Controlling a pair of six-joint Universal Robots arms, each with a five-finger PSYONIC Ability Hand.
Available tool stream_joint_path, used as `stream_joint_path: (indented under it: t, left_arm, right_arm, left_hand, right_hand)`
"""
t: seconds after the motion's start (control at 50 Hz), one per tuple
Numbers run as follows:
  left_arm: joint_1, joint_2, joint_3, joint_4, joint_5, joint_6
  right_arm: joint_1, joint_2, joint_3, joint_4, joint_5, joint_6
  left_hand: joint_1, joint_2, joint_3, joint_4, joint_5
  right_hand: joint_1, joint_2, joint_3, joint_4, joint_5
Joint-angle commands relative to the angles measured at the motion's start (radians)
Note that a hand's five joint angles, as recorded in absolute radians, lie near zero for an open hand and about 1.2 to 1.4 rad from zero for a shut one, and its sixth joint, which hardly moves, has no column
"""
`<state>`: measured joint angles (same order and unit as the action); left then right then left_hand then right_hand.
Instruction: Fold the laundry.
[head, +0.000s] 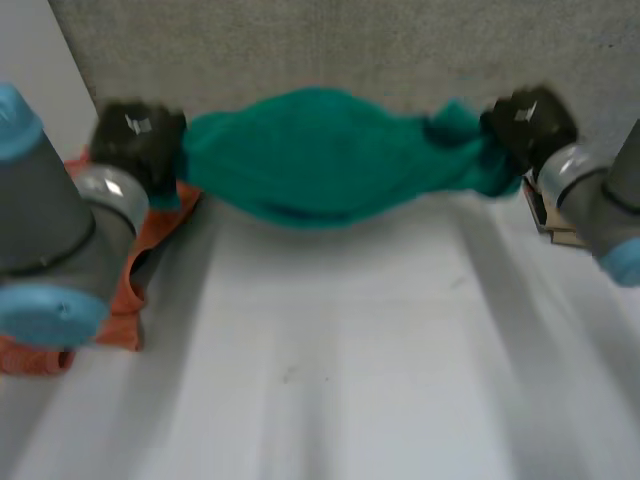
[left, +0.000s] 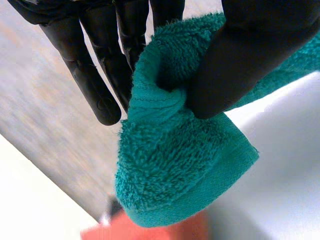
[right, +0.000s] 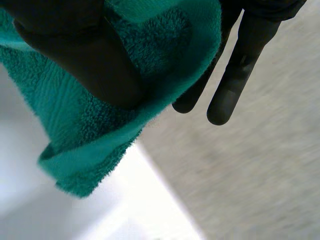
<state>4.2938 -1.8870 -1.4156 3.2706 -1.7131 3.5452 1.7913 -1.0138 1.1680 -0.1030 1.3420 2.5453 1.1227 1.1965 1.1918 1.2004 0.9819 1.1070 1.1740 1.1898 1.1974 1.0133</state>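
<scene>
On the white table (head: 350, 380), beside the left arm (head: 50, 230), lay an orange cloth (head: 165, 225). Farther back, the left hand (head: 135, 140) and right hand (head: 525, 125) each pinched one end of the green terry towel (head: 320, 160), stretched between them.

White table (head: 330, 380), orange cloth (head: 165, 225) on its left side.
Rumpled, stretching from far to near along the left edge, partly under the left arm (head: 50, 230); at far right, a small brown-and-white thing (head: 553, 225), too hidden to identify.
</scene>
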Motion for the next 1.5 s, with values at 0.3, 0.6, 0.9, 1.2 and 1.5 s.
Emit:
stream_joint_path:
  t: [0.3, 0.6, 0.9, 1.2, 1.5]
  left_arm:
    - [-0.042, -0.014, -0.264, 0.112, -0.011, -0.012]
    - [0.004, 0.014, -0.290, 0.109, -0.002, -0.074]
    - [0.017, 0.015, -0.296, 0.103, -0.002, -0.095]
    - [0.030, 0.247, -0.226, -0.150, 0.042, -0.031]
    - [0.049, 0.227, 0.072, -0.741, 0.087, 0.075]
  right_arm:
    - [-0.032, -0.031, 0.435, -0.173, -0.040, -0.105]
    - [-0.095, -0.189, 0.607, -0.322, -0.247, -0.138]
    - [-0.118, -0.063, 0.588, -0.296, -0.379, -0.349]
    - [-0.207, -0.363, 0.377, 0.110, -0.333, -0.186]
    - [-0.204, -0.415, 0.180, 0.678, -0.095, -0.213]
  left_hand:
    - [0.274, 0.200, 0.204, 0.196, 0.240]
    - [0.274, 0.200, 0.204, 0.196, 0.240]
    - [0.274, 0.200, 0.204, 0.196, 0.240]
    - [0.274, 0.200, 0.204, 0.196, 0.240]
    - [0.274, 0.200, 0.204, 0.196, 0.240]
  right_hand:
    - [-0.454, -0.521, -0.537, -0.545, -0.535]
    - [-0.322, -0.389, -0.405, -0.412, -0.403]
    - [-0.005, -0.072, -0.088, -0.096, -0.086]
    - [0.289, 0.222, 0.207, 0.199, 0.208]
    - [0.289, 0.222, 0.207, 0.199, 0.208]
